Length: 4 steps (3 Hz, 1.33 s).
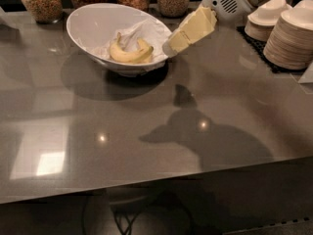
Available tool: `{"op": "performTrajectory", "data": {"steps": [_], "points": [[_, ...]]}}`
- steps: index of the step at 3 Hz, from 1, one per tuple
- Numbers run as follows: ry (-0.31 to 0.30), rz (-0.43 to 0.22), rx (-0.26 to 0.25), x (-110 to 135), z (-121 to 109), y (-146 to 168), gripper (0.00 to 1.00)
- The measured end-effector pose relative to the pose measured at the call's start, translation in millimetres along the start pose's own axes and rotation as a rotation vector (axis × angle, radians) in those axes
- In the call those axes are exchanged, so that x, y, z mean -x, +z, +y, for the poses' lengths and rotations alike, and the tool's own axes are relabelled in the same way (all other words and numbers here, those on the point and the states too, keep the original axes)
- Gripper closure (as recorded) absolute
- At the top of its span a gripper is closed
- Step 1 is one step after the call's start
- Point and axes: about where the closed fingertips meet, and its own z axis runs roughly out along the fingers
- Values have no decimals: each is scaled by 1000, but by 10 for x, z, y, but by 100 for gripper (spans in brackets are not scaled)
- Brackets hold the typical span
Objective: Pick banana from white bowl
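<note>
A yellow banana (129, 54) lies in the large glossy white bowl (90, 26) at the back left of the grey table, next to a crumpled white napkin (146, 31). My gripper (172, 44) comes in from the upper right on a white arm (227, 1). Its pale yellow fingers (193, 29) point down to the left, with the tips just above the bowl's right rim, a short way right of the banana.
Several glass jars of grains (41, 1) stand along the back edge behind the bowl. Stacks of small beige paper bowls (293, 35) stand on a black mat at the back right. The table's front edge (156, 177) runs across the lower frame.
</note>
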Motion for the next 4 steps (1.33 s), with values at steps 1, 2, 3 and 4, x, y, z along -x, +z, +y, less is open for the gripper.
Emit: {"op": "performTrajectory", "data": {"steps": [1,2,3,4], "points": [[-3,-49,-22,85,-129,69,0],[-43,-115,-26,380,-277,336,0],[-81,-145,1,665,-355,671,0],[-103,-154,39,842,-360,958,0]]}}
